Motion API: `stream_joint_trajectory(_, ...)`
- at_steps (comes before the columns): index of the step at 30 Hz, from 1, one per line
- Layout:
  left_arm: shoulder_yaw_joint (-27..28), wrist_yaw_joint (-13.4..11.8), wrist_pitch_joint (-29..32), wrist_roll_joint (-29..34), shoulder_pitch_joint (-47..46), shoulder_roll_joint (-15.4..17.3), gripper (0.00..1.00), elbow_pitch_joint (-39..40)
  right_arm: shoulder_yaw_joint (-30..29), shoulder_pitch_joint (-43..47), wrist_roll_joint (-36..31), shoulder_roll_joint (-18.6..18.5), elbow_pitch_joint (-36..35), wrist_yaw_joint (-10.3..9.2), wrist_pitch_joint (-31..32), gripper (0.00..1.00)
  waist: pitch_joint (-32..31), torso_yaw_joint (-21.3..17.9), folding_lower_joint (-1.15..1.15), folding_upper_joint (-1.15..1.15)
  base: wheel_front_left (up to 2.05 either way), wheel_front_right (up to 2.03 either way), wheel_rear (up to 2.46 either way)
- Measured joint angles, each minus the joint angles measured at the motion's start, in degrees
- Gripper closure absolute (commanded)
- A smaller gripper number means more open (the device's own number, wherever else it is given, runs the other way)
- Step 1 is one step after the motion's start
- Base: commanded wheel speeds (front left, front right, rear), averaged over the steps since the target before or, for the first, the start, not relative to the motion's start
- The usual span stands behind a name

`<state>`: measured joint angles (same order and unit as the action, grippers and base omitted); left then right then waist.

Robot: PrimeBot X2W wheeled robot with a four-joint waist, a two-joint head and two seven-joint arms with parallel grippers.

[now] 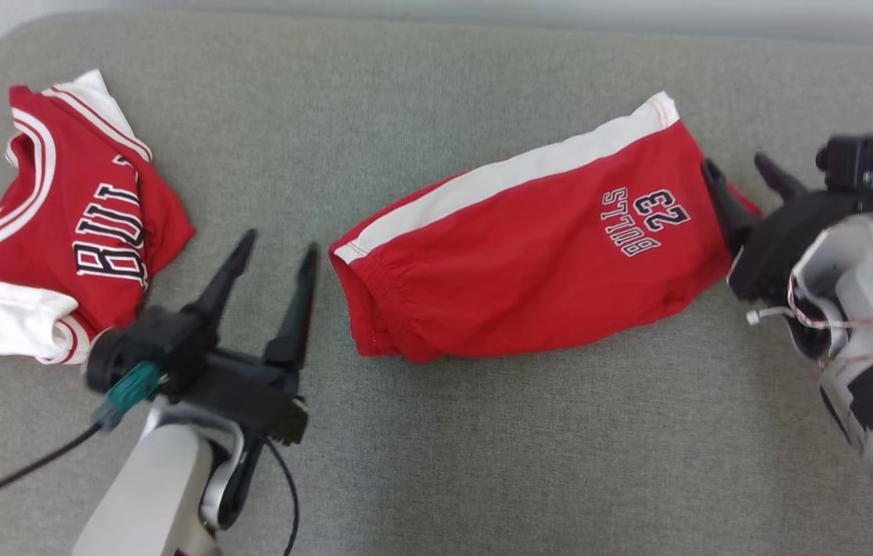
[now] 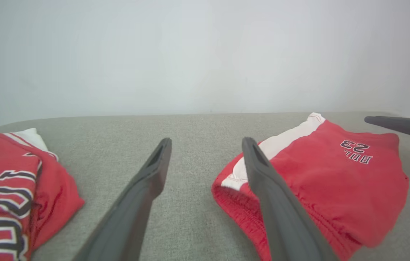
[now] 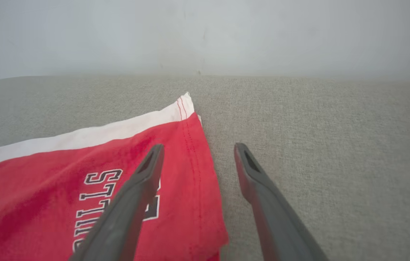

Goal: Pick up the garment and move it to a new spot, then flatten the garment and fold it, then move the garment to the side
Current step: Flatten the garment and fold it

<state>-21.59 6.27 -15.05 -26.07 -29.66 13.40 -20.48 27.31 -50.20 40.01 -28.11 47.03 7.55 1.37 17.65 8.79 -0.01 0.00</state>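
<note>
The left gripper (image 1: 282, 241) has its two dark fingers spread wide with nothing between them. It is above bare grey cushion (image 1: 436, 463), just beside the gathered waistband end of the red shorts (image 1: 529, 278). In the left wrist view its right finger crosses in front of that waistband corner; whether it touches cannot be told.

The right gripper (image 1: 733, 161) is also spread wide and holds nothing. It straddles the shorts' hem at the other end. In its wrist view one finger lies over the red fabric beside the print and the other over grey cushion; contact cannot be told.

The shorts lie folded in the middle of the cushion, angled, with a white side stripe along the far edge. Near the hem they read "BULLS" with "23", sideways in the head view.

Well to the left lies a red and white jersey (image 1: 58, 232), crumpled. Its black letters "BUL" run sideways, and the rest is lost in a fold.

A pale wall (image 2: 205, 54) rises behind the cushion.
</note>
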Motion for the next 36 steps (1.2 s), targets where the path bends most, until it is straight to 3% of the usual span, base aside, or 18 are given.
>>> stream_joint_trajectory(9,13.2,-1.3,0.0,9.6,11.0,-4.0,0.00,10.1,0.7,5.0,3.7,-0.5,1.8,0.00,-2.4,0.00,-2.6,0.1,0.00,-0.01,0.00,0.00,0.00)
stream_joint_trajectory(21,19.7,0.4,0.0,14.1,18.0,-8.2,0.00,12.2,1.5,5.7,5.0,2.1,8.3,0.00,-3.4,0.00,-3.2,1.9,0.00,-0.01,0.00,0.00,0.00)
stream_joint_trajectory(22,19.8,0.5,0.0,14.5,18.1,-8.4,0.00,12.1,1.7,5.6,5.4,2.3,8.7,0.00,-3.3,0.58,-3.4,2.0,0.00,-0.01,0.00,0.00,0.00)
stream_joint_trajectory(23,19.8,0.7,0.0,14.9,18.3,-8.6,0.00,12.1,1.8,5.6,5.4,2.5,9.0,0.00,-3.3,0.87,-3.5,2.1,0.00,-0.01,0.00,0.00,0.00)
stream_joint_trajectory(24,19.9,0.8,0.0,15.3,18.6,-8.8,0.00,12.1,1.9,5.6,5.8,2.6,9.3,0.00,-3.3,1.00,-3.7,2.2,0.00,-0.01,0.00,0.00,0.00)
stream_joint_trajectory(30,21.0,0.9,0.0,16.1,19.3,-9.2,0.00,11.5,2.6,7.3,8.2,3.3,8.5,0.00,-4.0,1.00,-5.2,1.8,0.01,0.00,0.00,0.00,0.00)
stream_joint_trajectory(36,21.4,1.2,0.0,16.8,21.1,-9.4,0.00,11.3,3.0,12.8,12.0,1.3,4.2,0.00,-5.6,1.00,-7.0,0.3,0.01,-0.01,0.00,0.00,0.00)
